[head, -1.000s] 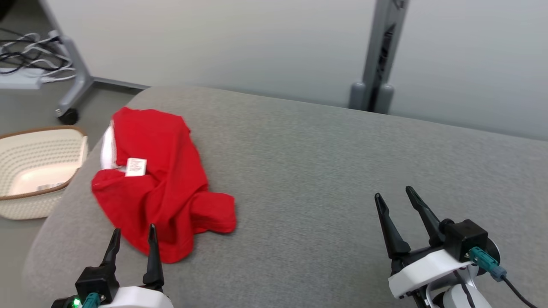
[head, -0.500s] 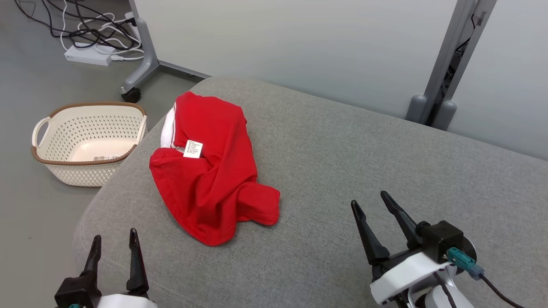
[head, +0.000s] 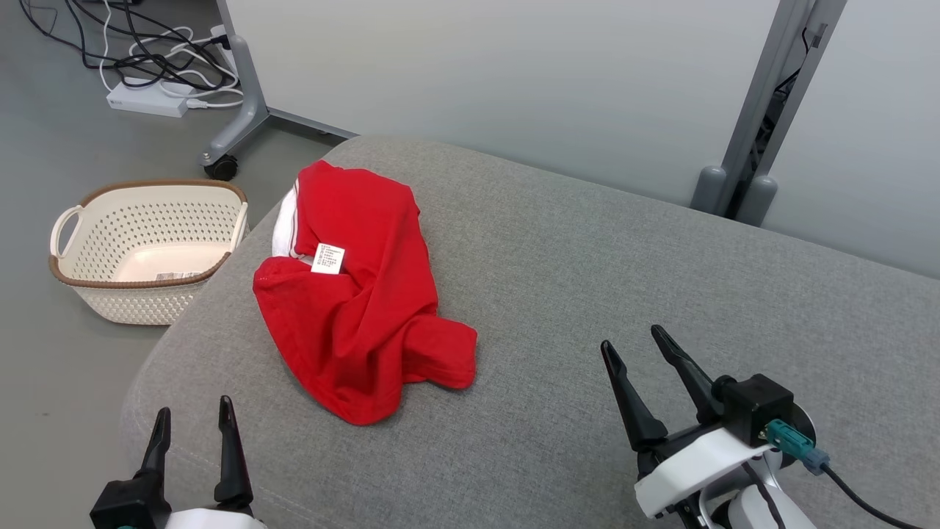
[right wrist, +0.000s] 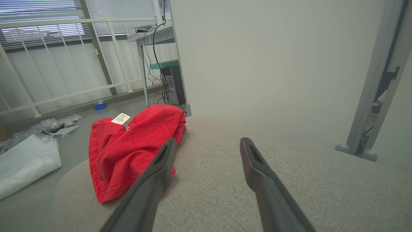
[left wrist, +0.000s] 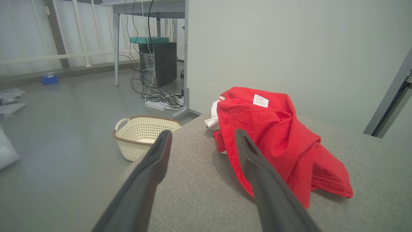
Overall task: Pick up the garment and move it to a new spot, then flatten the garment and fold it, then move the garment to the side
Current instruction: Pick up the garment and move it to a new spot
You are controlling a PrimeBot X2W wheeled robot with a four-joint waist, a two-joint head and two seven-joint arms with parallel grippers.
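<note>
The camera and both grippers shifted; left gripper [head: 193, 406] and right gripper [head: 631, 336] wide, empty; garment [head: 360, 308] bunched, white part mostly hidden

Soft even light, faint shadow under the garment [head: 360, 308] ahead of the left gripper [head: 193, 406], head view sharp, wrist views bowed at edges, nearest fingers [left wrist: 151, 167] blurred.

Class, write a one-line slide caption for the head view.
Crumpled red garment lies on the grey cushion, left gripper and right gripper open and apart from it.
</note>
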